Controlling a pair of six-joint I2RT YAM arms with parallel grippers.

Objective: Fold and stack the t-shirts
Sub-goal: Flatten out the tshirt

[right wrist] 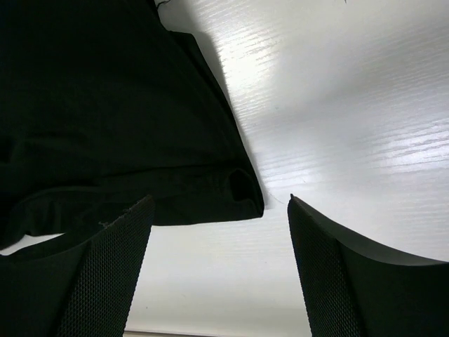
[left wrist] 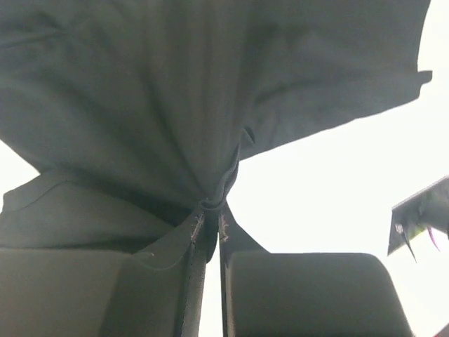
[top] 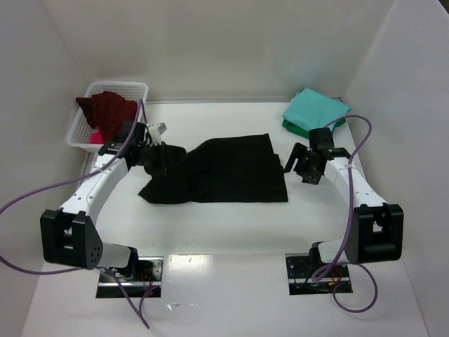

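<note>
We see the black t-shirt (top: 224, 172) lying rumpled at the middle of the surface (top: 224, 232). The left tool (left wrist: 208, 223) is clamped on a thin bunch of cloth at its 9 o'clock edge. The right tool (right wrist: 221, 207) stands wide apart just off its 3 o'clock corner, holding nothing. A folded teal t-shirt (top: 316, 109) sits at 1 o'clock, and a maroon t-shirt (top: 106, 109) lies in the basket (top: 137, 88) at 10 o'clock. We judge the pinch slight, so a hard pull could slip it free. If the left side lifts alone, the cloth drags and the fold skews. The right tool may also catch only one layer.
</note>
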